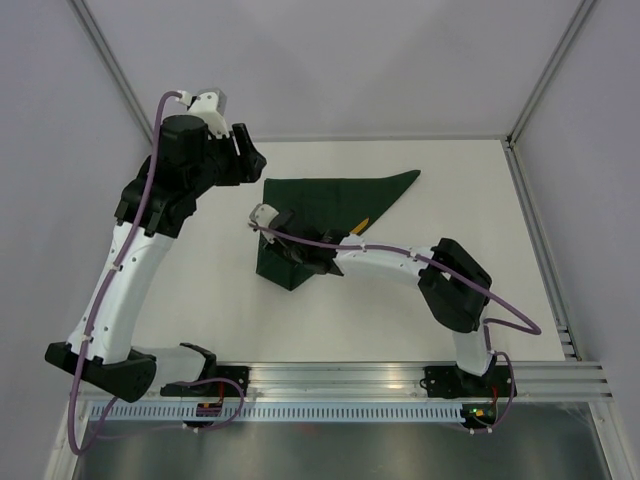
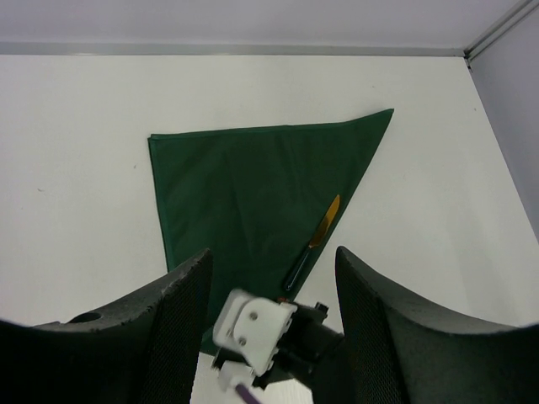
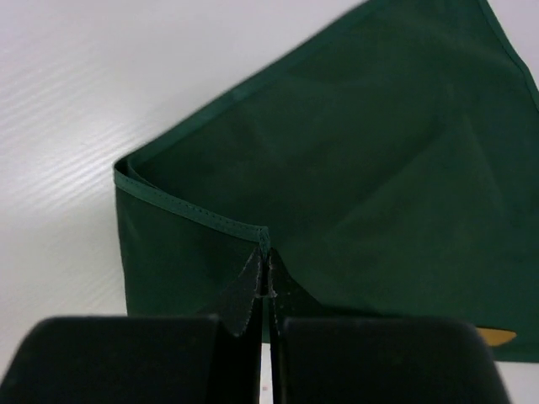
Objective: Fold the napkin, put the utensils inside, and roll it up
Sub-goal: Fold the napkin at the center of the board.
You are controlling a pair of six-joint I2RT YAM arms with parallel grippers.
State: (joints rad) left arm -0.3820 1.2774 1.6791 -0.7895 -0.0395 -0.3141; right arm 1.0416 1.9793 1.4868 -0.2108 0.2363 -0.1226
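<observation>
We see the napkin [image 1: 335, 200] lying on the white table [image 1: 200, 300], towards the far side and about midway across, folded into a rough triangle with its long point reaching to the far right and a straight edge along the far side. Its near left corner is raised off the surface, and there the right gripper [image 1: 303, 262] has its fingers pressed together on the stitched hem; in the right wrist view the two dark pads [image 3: 244, 295] meet with the cloth's edge caught between them. A utensil [image 2: 316, 240] with a yellow blade and a dark handle lies on the napkin near its right slanting edge, blade pointing away from the arms; only a yellow sliver of it shows from above. The left gripper [image 1: 250, 160] hangs over the table just beside the napkin's far left corner, its fingers spread wide apart with nothing between them. Through the gap in the left wrist view we look down on the cloth and the white wrist of the right arm [image 2: 253, 324]
</observation>
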